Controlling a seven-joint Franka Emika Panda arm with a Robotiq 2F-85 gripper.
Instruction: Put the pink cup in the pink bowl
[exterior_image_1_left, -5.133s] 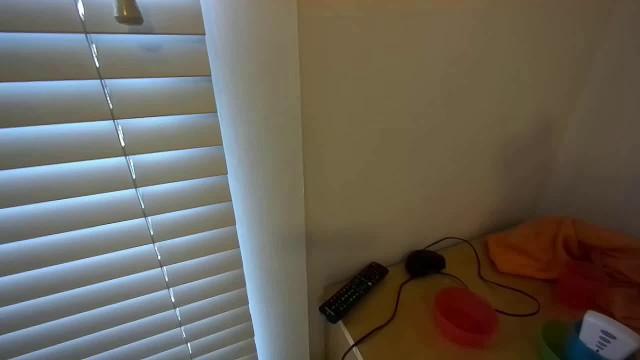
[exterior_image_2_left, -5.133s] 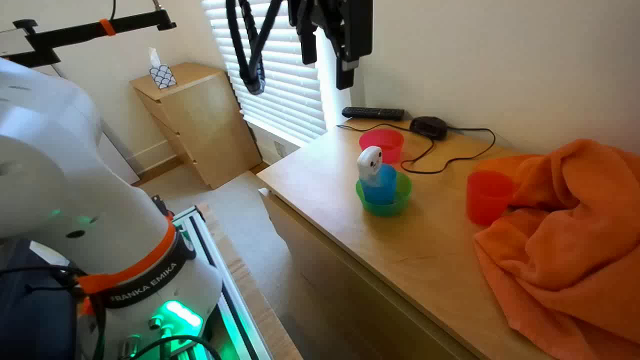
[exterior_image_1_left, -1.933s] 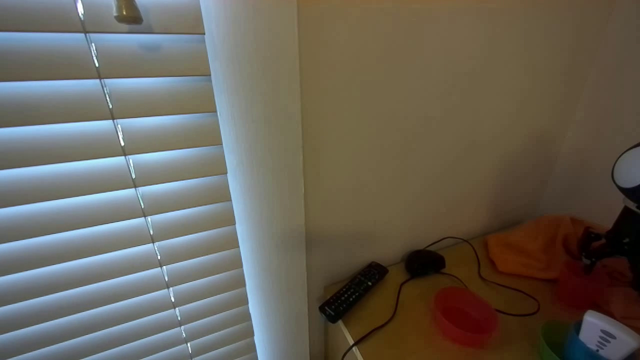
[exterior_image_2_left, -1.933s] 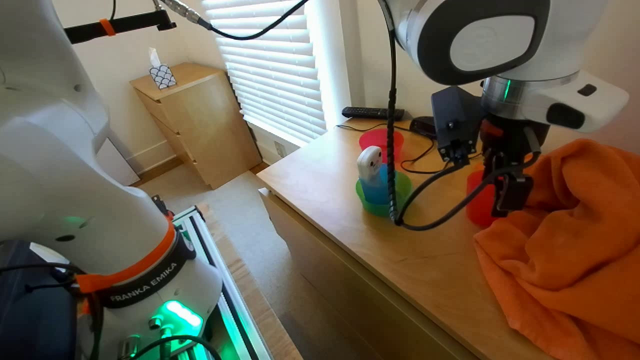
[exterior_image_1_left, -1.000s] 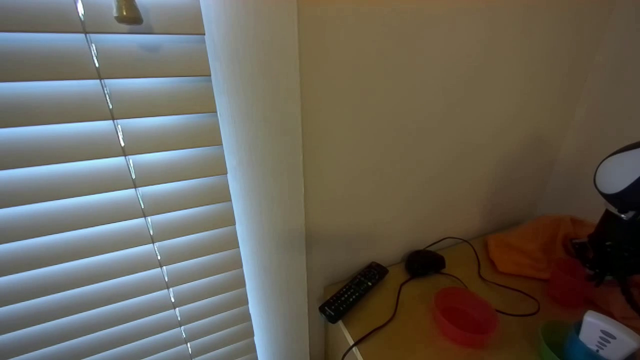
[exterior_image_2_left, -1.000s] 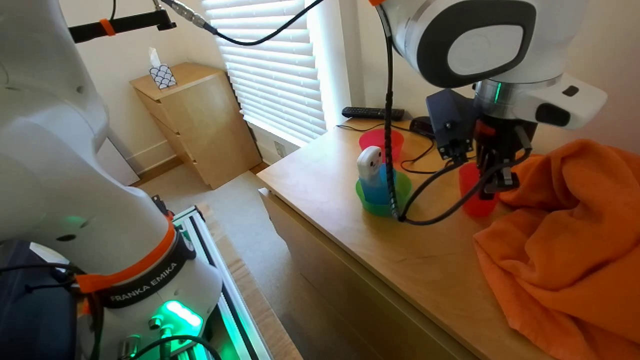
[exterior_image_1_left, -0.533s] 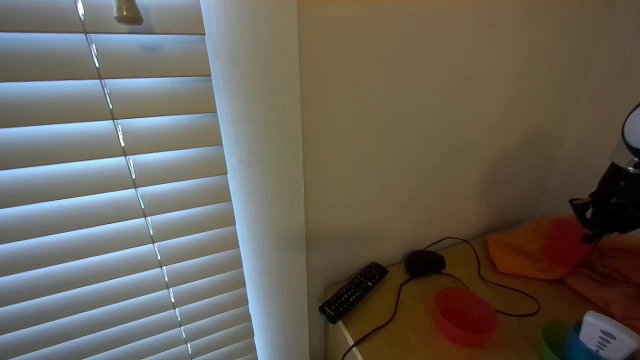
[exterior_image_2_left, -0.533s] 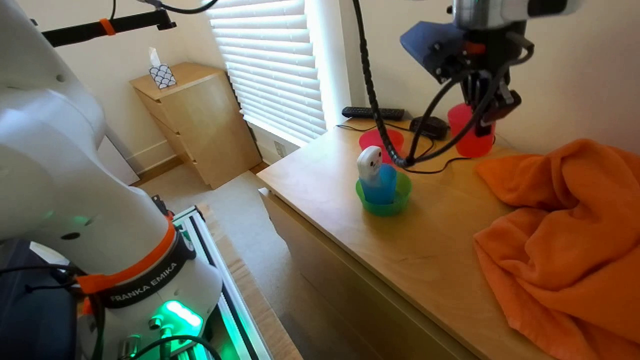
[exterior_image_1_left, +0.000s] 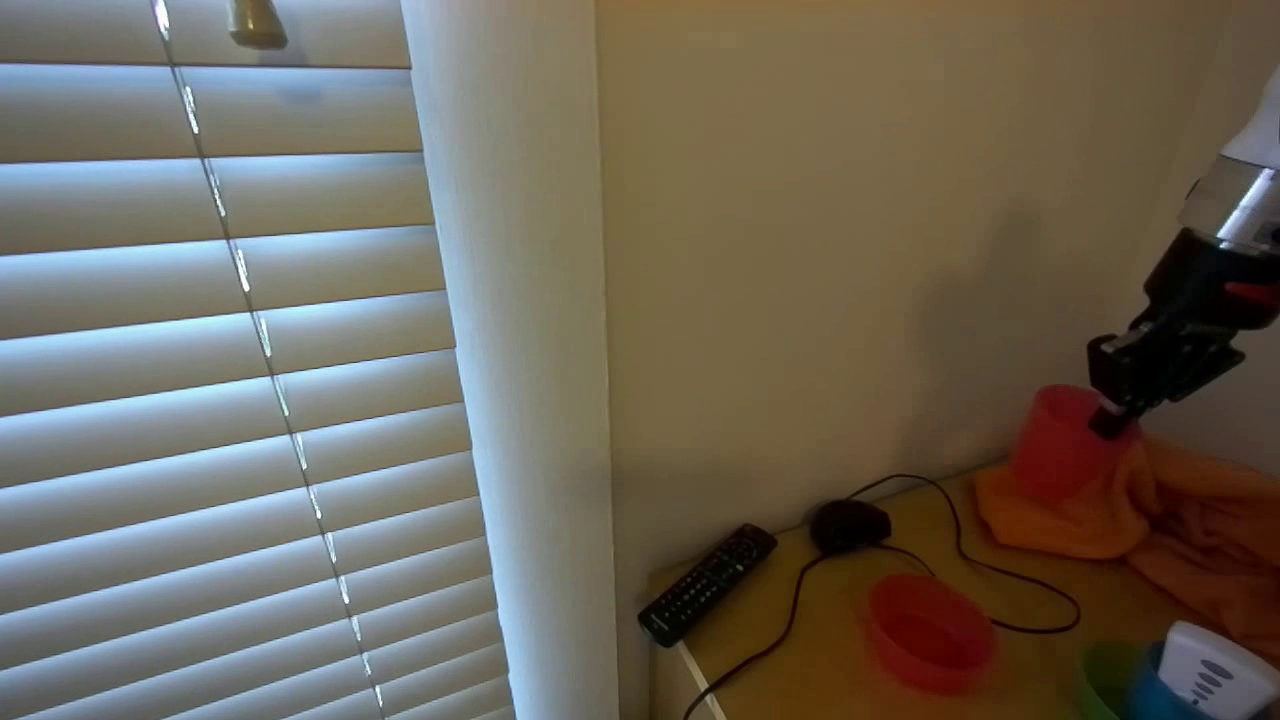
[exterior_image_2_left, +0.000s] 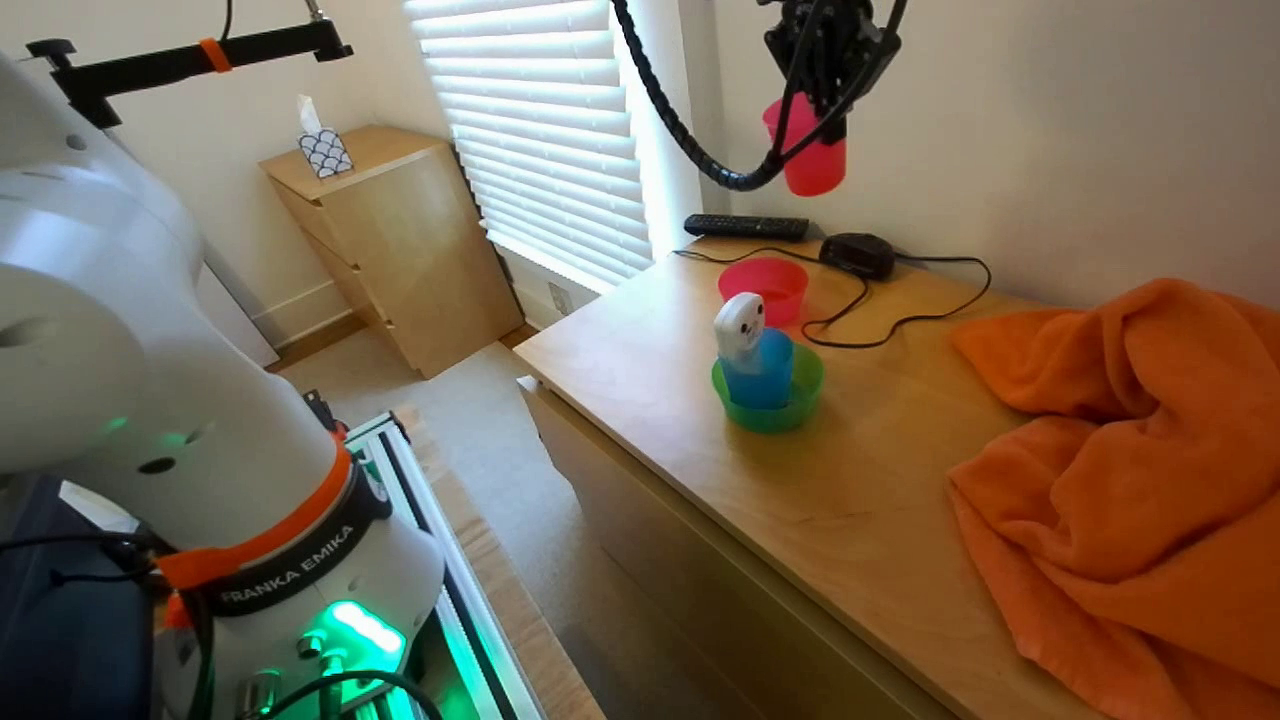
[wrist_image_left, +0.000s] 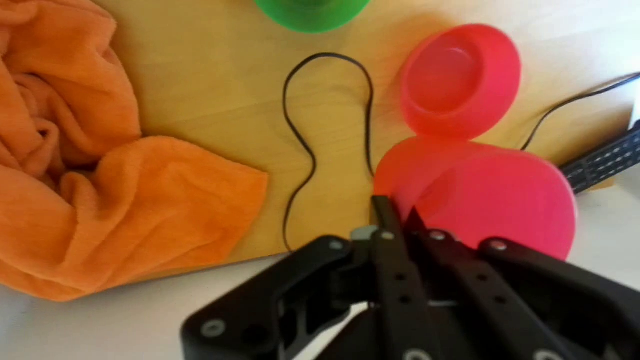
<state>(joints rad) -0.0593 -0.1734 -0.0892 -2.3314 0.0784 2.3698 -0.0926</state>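
Change for the pink cup (exterior_image_2_left: 816, 170): in both exterior views it is higher than half a second ago, and it hangs free in the air.
Meaning for the pink bowl (wrist_image_left: 492, 75): I judge that lifting is done and carrying goes on; the bowl stands on the tabletop (exterior_image_2_left: 860, 480), the cup not yet inside.
My jaws: clamped on the cup's wall.
My arm (exterior_image_2_left: 170, 360): raised, the jaws slanting downward, with the cup tilted.

This looks like a home interior: white slatted window blinds (exterior_image_2_left: 545, 130) with an electrical outlet (exterior_image_2_left: 560, 297) below, a wooden chest of drawers (exterior_image_2_left: 420, 260) topped by a scallop-patterned tissue box (exterior_image_2_left: 326, 153), and a wood-topped bench (exterior_image_2_left: 870, 480) carrying a remote control (exterior_image_2_left: 747, 227) and a rumpled orange plush cloth (exterior_image_2_left: 1130, 470).
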